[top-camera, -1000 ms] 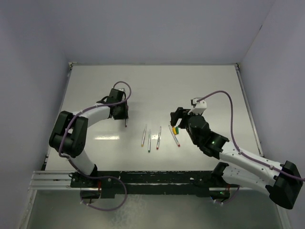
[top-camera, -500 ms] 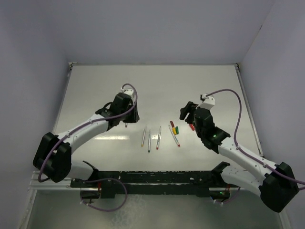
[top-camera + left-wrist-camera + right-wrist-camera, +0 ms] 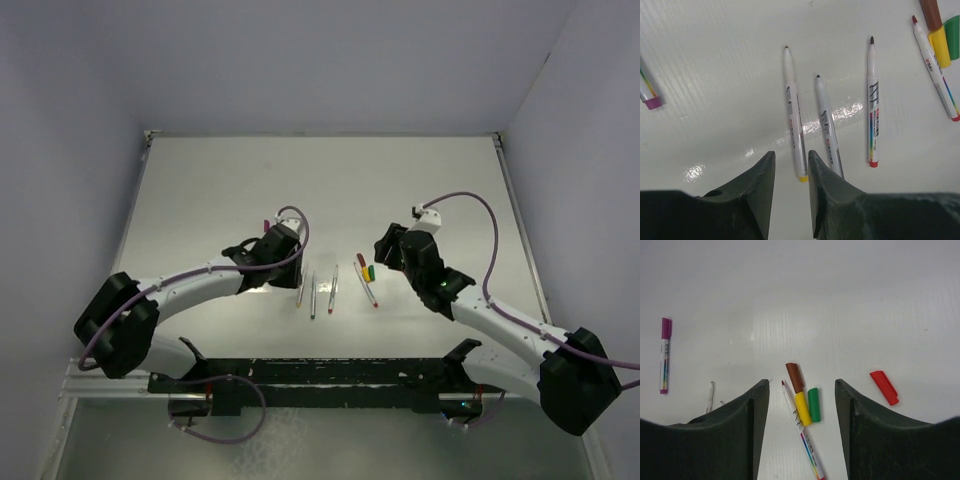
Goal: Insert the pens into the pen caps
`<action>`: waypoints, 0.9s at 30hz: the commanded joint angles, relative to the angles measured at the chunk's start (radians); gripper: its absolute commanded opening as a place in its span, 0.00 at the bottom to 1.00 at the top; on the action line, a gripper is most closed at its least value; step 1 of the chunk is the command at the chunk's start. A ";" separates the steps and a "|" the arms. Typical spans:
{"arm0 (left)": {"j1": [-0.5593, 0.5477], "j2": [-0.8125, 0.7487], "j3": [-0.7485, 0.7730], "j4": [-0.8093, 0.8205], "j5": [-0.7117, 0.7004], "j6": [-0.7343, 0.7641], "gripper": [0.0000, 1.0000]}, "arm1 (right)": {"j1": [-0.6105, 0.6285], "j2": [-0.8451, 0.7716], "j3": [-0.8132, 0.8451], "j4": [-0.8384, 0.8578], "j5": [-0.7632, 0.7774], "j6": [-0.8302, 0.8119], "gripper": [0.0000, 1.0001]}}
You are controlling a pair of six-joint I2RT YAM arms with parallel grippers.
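Three uncapped silver pens lie side by side in the top view [image 3: 314, 290]. In the left wrist view they are the yellow-ended pen [image 3: 794, 115], the middle pen [image 3: 827, 125] and the red-ended pen [image 3: 872, 105]. My left gripper [image 3: 790, 157] [image 3: 288, 266] is slightly open and empty, just short of the yellow end. A fourth pen [image 3: 802, 437] lies beside the dark red cap [image 3: 795, 376], yellow cap [image 3: 802, 409] and green cap [image 3: 814, 404]. My right gripper [image 3: 801, 383] [image 3: 388, 248] hovers half open above them. The red cap [image 3: 884, 387] lies to the right. A fifth pen with a magenta cap [image 3: 664, 355] lies at the left.
The white table [image 3: 200, 190] is walled at the back and on both sides. The black mounting rail [image 3: 300, 375] runs along the near edge. The magenta-capped pen also shows at the left edge of the left wrist view [image 3: 647, 92].
My left arm has swung right and nearer, from the back left up to the row of pens. My right gripper shifted slightly and stays over the caps.
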 commanded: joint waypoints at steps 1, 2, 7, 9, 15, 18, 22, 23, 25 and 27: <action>-0.028 0.033 0.009 0.047 -0.026 -0.037 0.36 | 0.001 -0.021 -0.018 0.035 -0.026 0.020 0.57; -0.035 0.044 0.011 0.052 -0.026 -0.038 0.36 | 0.001 -0.024 -0.021 0.036 -0.030 0.021 0.56; -0.073 0.103 0.029 0.056 -0.055 -0.048 0.36 | 0.000 -0.054 -0.048 0.056 -0.048 0.024 0.55; -0.085 0.118 0.040 0.053 -0.072 -0.050 0.36 | 0.001 -0.067 -0.060 0.069 -0.057 0.023 0.54; -0.098 0.142 0.068 0.044 -0.102 -0.047 0.36 | 0.002 -0.080 -0.081 0.082 -0.081 0.019 0.52; -0.100 0.159 0.075 0.043 -0.111 -0.046 0.36 | 0.002 -0.081 -0.091 0.092 -0.090 0.022 0.52; -0.100 0.190 0.076 0.044 -0.125 -0.049 0.36 | 0.001 -0.081 -0.094 0.100 -0.098 0.024 0.51; -0.100 0.197 0.078 0.043 -0.128 -0.051 0.36 | 0.002 -0.081 -0.094 0.101 -0.099 0.024 0.51; -0.100 0.211 0.081 0.034 -0.135 -0.054 0.35 | 0.002 -0.086 -0.094 0.101 -0.101 0.025 0.50; -0.102 0.222 0.086 0.020 -0.145 -0.059 0.35 | 0.002 -0.088 -0.093 0.100 -0.104 0.025 0.50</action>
